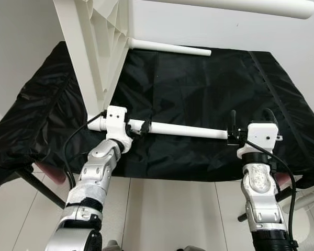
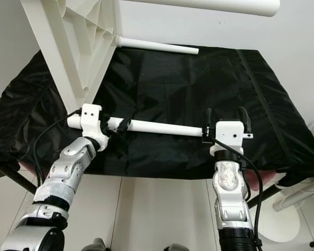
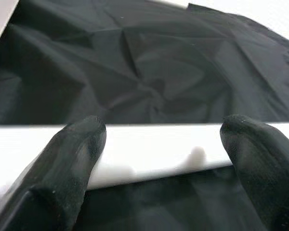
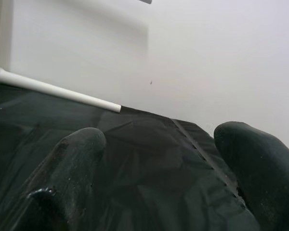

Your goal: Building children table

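**Table leg lying across the black cover**

Table leg (image 1: 183,129), a white tube, lies crosswise near the front edge of a table draped in black cloth (image 1: 199,83). The left hand (image 1: 138,127) reaches to its left end, its 2 black fingers (image 3: 77,144) spread apart with the tube passing just beyond them; whether they touch it is hard to judge. The right hand (image 1: 251,119) stands at the tube's right end, fingers (image 4: 77,159) upright and apart, gripping nothing. A white ribbed tabletop (image 1: 97,47) leans tilted over the back left, with a second white leg (image 1: 170,48) jutting from it.
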Controlling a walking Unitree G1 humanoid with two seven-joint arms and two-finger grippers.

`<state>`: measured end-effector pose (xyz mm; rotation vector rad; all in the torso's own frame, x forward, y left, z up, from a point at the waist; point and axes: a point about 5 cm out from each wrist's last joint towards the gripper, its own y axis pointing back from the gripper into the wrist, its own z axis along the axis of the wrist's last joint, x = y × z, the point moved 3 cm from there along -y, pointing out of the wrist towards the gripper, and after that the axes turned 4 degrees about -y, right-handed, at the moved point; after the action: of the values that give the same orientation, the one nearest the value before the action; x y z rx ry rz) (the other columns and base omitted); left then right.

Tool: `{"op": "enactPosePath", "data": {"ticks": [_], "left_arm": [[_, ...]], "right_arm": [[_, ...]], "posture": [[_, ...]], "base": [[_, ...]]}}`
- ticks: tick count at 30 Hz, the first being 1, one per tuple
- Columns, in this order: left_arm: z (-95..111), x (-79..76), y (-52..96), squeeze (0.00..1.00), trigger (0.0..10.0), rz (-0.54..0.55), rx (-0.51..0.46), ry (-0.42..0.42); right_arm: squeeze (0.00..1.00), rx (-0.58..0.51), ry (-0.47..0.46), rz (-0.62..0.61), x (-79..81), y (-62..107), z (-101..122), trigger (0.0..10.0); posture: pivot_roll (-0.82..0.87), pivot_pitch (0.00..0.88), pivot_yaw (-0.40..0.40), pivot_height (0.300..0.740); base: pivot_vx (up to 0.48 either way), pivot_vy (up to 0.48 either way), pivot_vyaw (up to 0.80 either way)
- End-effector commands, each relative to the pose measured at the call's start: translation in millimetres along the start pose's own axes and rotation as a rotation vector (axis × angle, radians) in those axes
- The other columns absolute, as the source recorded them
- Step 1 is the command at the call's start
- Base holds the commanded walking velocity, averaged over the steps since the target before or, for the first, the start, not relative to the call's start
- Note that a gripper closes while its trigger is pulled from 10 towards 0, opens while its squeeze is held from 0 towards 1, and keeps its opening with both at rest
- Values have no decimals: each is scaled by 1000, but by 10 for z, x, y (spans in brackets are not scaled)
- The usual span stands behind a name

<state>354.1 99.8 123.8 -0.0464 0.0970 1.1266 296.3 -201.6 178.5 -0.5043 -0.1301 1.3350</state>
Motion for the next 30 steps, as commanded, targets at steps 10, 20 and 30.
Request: {"op": "enactPosePath", "data": {"ticks": [10, 20, 30], "left_arm": [[-14, -333, 338, 0, 10000, -362, -27, -3], [-178, -171, 193, 0, 10000, -131, 165, 167], [-86, 3, 51, 0, 10000, 48, 152, 417]], "right_arm": [[0, -15, -3, 10, -22, -7, 41, 10000], [0, -61, 30, 20, -36, -56, 161, 10000], [0, -112, 85, 29, -25, -90, 297, 10000]], "posture": [[47, 4, -27, 740], [41, 11, -23, 740], [34, 12, -14, 740]], "base": [[0, 0, 0], [0, 0, 0], [0, 0, 0]]}}
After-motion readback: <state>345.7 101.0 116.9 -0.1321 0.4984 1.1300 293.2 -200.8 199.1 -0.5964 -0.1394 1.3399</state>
